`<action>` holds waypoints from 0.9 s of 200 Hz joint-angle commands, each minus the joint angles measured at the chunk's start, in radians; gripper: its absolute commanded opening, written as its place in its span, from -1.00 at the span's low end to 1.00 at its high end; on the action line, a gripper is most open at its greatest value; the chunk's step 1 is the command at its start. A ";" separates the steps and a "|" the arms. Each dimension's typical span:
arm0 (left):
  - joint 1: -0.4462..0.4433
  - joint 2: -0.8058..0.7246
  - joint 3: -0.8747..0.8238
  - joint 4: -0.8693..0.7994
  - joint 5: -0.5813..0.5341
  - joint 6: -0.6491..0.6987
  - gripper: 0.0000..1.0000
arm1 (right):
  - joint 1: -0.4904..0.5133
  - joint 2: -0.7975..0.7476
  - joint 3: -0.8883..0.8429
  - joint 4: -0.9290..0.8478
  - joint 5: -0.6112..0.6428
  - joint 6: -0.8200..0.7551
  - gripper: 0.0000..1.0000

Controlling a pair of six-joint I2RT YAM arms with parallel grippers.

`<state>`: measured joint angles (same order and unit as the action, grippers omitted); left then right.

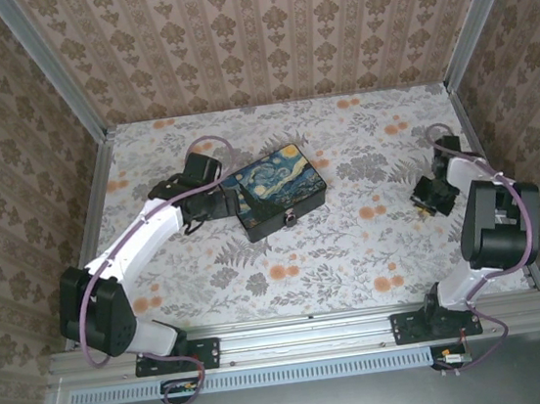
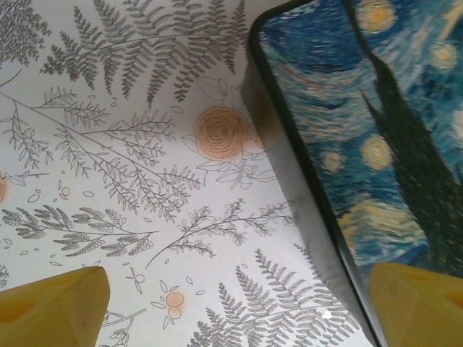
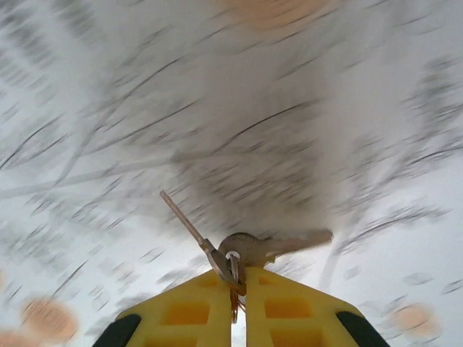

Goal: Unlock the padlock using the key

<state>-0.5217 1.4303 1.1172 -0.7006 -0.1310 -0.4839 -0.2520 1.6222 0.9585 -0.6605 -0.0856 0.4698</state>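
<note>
Clamping two keys [image 3: 286,244] at ring end, right gripper [image 3: 239,278] jaws are pressed together, with table [image 3: 108,108] blurred beyond. Left gripper [image 2: 237,307] jaws are spread wide: one finger over one box [image 2: 376,144], other over table. One padlock [image 1: 292,217] is seen at box's near face.
</note>
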 commanded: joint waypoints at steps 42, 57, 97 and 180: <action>-0.165 -0.093 -0.068 0.064 0.230 -0.090 0.87 | 0.311 -0.192 0.048 -0.084 -0.220 -0.044 -0.87; -0.167 -0.117 -0.105 0.136 0.292 -0.144 0.87 | 0.342 -0.270 0.016 -0.022 -0.346 -0.082 -0.88; -0.166 -0.136 -0.116 0.348 0.474 -0.249 0.83 | 0.391 -0.384 -0.049 0.177 -0.683 -0.108 -0.83; -0.181 -0.109 -0.095 0.628 0.641 -0.342 0.44 | 0.571 -0.318 0.021 0.241 -0.815 -0.130 -0.81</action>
<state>-0.6891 1.3197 1.0000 -0.1776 0.4286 -0.8314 0.2848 1.2804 0.9501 -0.4606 -0.8429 0.3504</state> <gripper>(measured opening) 0.753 0.098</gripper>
